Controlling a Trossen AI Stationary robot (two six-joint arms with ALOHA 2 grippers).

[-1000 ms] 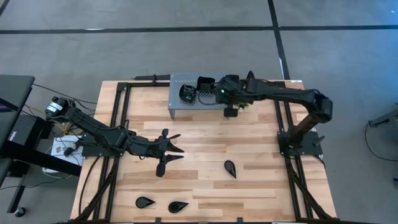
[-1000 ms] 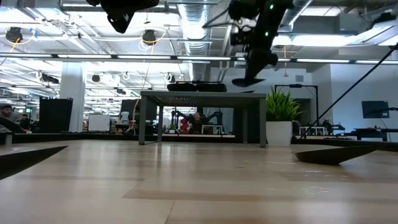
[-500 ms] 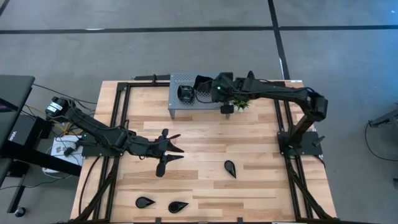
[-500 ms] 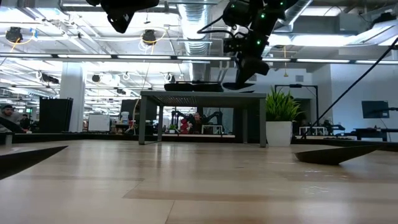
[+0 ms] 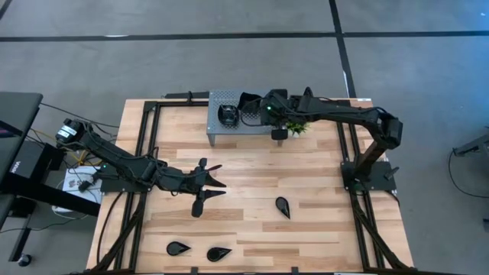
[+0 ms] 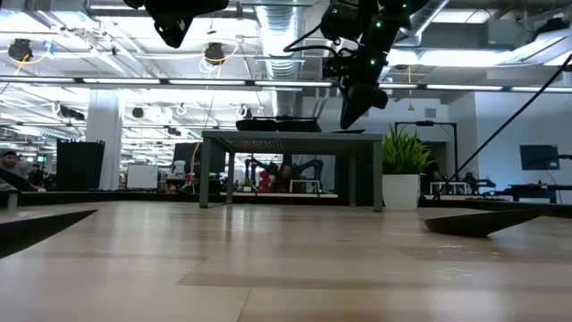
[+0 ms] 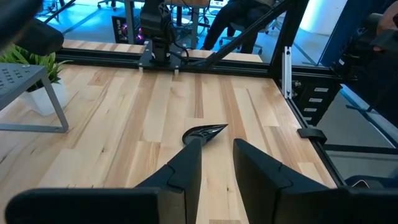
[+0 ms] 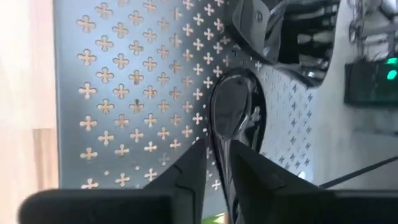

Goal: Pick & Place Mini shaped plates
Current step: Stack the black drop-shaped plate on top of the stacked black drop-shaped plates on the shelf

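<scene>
My right gripper (image 5: 272, 114) is over the grey perforated shelf (image 5: 218, 130) at the table's far side, opening to let go of a glossy black teardrop plate (image 8: 233, 112). Other black plates sit on the shelf top (image 5: 228, 114), where the low view shows them as a flat pile (image 6: 281, 124). Three teardrop plates lie on the table: one right of centre (image 5: 283, 206) and two near the front edge (image 5: 178, 247) (image 5: 218, 252). My left gripper (image 5: 214, 183) is open and empty, high above the table's left middle, and the right-of-centre plate (image 7: 203, 133) lies ahead of it. My right gripper is letting go of the teardrop plate, its narrow end (image 8: 225, 158) still between its two fingers. The fingers come from the table's right, slanting down (image 6: 353, 107). The plate's wide end reaches ahead of the fingers over the shelf top. It lies flat on the shelf.
A small green potted plant (image 5: 295, 128) stands just right of the shelf, under my right arm. Black frame rails run along the table's left and right sides (image 5: 145, 137) (image 5: 348, 153). Bare wood lies between the shelf and the loose plates.
My right gripper has carried the plate a little toward the table's left, over the shelf top. In the low view, the plate hung level below the fingers half a second ago, and the gripper now slants more steeply downward, and the plate lies flat on the shelf.
</scene>
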